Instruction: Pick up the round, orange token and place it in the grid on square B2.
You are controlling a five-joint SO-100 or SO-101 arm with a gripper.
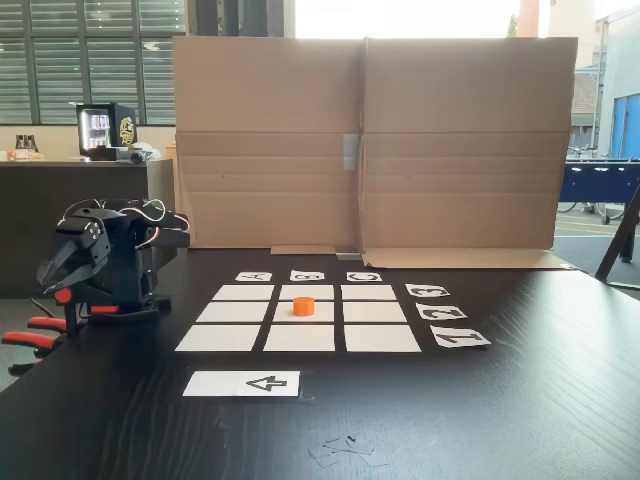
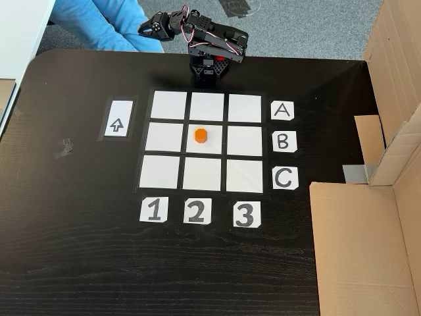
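The orange token [image 1: 303, 305] [image 2: 201, 135] stands upright on square B2 [image 1: 325, 313] [image 2: 212, 146], the centre cell of the white 3x3 grid [image 1: 219, 338] [image 2: 168, 105]. It sits about in the middle of that cell, well inside its edges. The black arm is folded up at the table edge beside the grid's A row. Its gripper [image 1: 52, 280] [image 2: 143, 27] points away from the grid, well clear of the token, and looks shut with nothing in it.
A tall cardboard wall [image 1: 370, 140] [image 2: 368, 250] stands behind the grid. A white arrow strip [image 1: 242, 383] [image 2: 118, 118] lies beside column 1. Red-handled clamps [image 1: 30, 335] stick out at the arm's base. A person's blue-clad limb [image 2: 99, 20] is near the arm.
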